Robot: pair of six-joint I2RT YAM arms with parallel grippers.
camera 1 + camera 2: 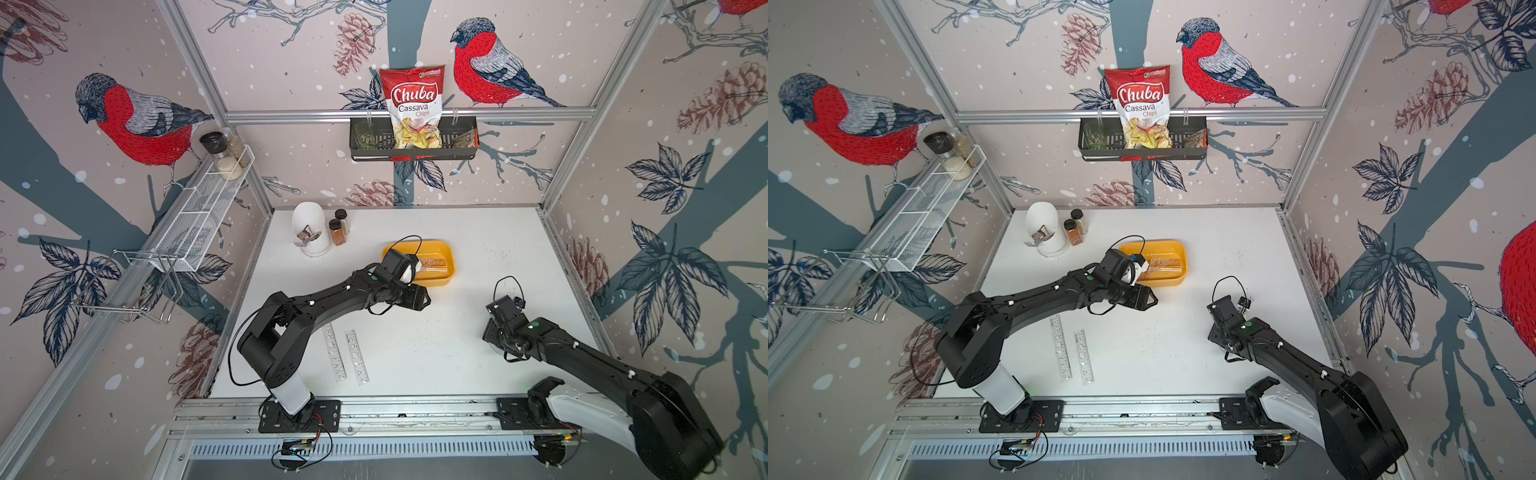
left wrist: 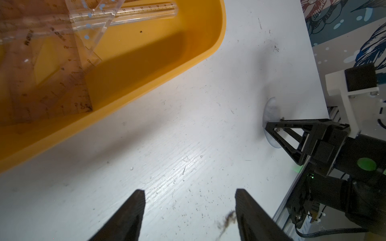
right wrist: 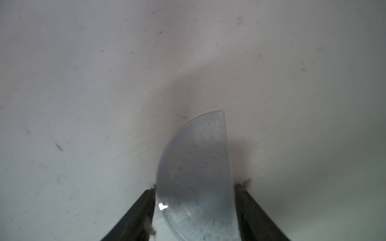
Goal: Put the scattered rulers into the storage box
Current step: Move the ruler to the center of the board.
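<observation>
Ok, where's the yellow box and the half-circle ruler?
Yellow box (image 1: 438, 281): in a top view, on the table.
Half-circle ruler (image 3: 196, 173): in the right wrist view, on its middle.

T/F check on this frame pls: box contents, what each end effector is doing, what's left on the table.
1. Two straight rulers lie on the table near the left arm's base. True.
2. The storage box is empty. False: clear rulers lie in it.
3. The left end effector holds a ruler. False: open and empty, over bare table beside the box.
4. The right end effector's jaws flank the protractor. True.
5. The chips bag stands on the table. False: it sits in the black wall basket.
</observation>
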